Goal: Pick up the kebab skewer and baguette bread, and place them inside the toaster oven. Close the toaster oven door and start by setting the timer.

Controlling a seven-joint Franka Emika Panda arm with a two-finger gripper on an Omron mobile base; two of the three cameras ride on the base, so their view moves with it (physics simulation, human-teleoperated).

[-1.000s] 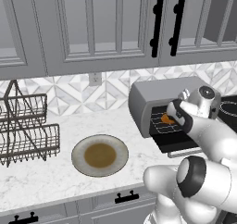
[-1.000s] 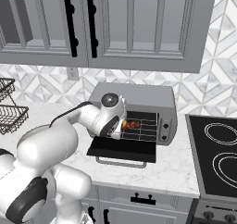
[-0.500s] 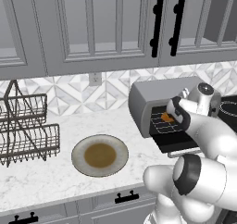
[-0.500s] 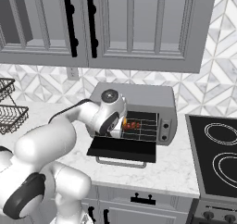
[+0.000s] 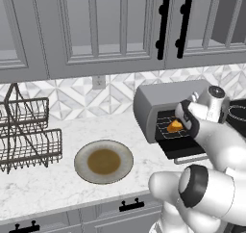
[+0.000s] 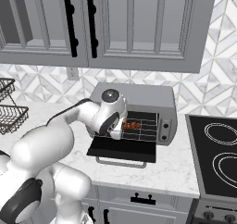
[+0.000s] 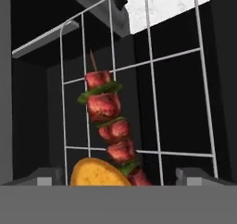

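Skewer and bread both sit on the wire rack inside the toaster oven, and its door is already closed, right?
Not quite. The kebab skewer and baguette bread do lie on the wire rack inside the toaster oven, but the toaster oven door hangs open, folded down flat in front, as the right base view shows.

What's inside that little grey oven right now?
On the wire rack inside the toaster oven lie a kebab skewer and a golden baguette bread. The bread's lower part is cut off from sight.
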